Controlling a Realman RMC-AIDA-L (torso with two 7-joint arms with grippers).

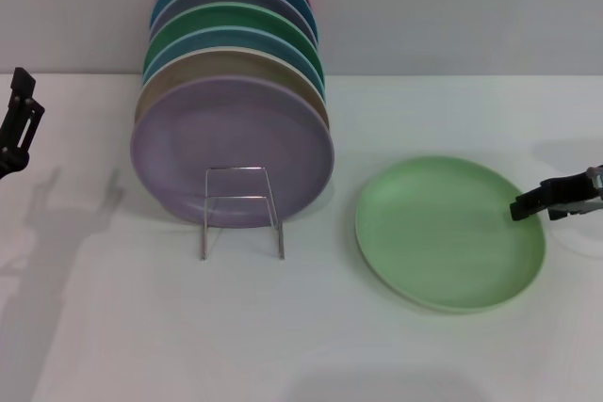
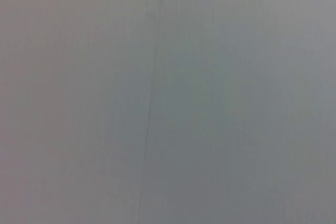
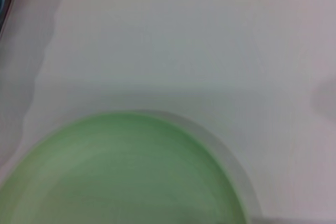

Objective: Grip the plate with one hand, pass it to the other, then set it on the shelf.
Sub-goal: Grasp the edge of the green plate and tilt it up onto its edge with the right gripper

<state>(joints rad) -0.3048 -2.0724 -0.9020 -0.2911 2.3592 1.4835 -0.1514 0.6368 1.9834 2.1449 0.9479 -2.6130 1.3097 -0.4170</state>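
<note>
The mint-green plate (image 1: 450,233) lies flat on the white surface (image 1: 113,345), right of the wire shelf (image 1: 241,211) and apart from it. The shelf holds 7 plates standing on edge, a lilac plate (image 1: 231,152) foremost. The right claw (image 1: 524,207) hovers at the plate's right rim, holding nothing; it is part open. The left claw (image 1: 17,124) hangs far left, open.

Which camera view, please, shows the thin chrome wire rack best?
The head view: the thin chrome wire rack stands whole before the lilac plate. The right wrist view shows only a bit of it, the left none.
</note>
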